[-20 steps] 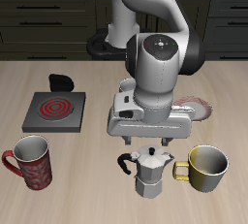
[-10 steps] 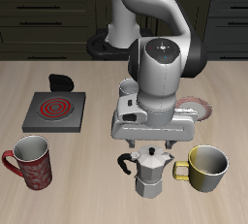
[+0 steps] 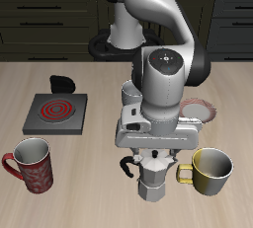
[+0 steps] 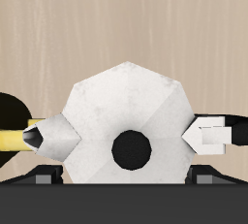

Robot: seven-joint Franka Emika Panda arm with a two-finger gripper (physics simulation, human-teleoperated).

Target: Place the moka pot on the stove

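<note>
The silver faceted moka pot (image 3: 150,175) stands upright near the table's front edge, between the two mugs, its black handle (image 3: 126,163) pointing toward the patterned mug. My gripper (image 3: 151,156) hangs directly over it, open, with a finger on each side of the lid and no visible grip. The wrist view looks straight down on the moka pot (image 4: 107,107) and its black lid knob (image 4: 131,150). The stove (image 3: 56,113), a dark square hotplate with a red coil, lies farther back and to the side, apart from the pot.
A patterned mug (image 3: 32,165) stands well away from the pot and a yellow mug (image 3: 210,171) close to it. A round pink-rimmed plate (image 3: 203,108) lies partly behind my arm. A black knob piece (image 3: 62,82) sits just behind the stove.
My gripper has come down and slightly forward, from above the pot to straddling its lid. The pot, stove and mugs have not moved.
</note>
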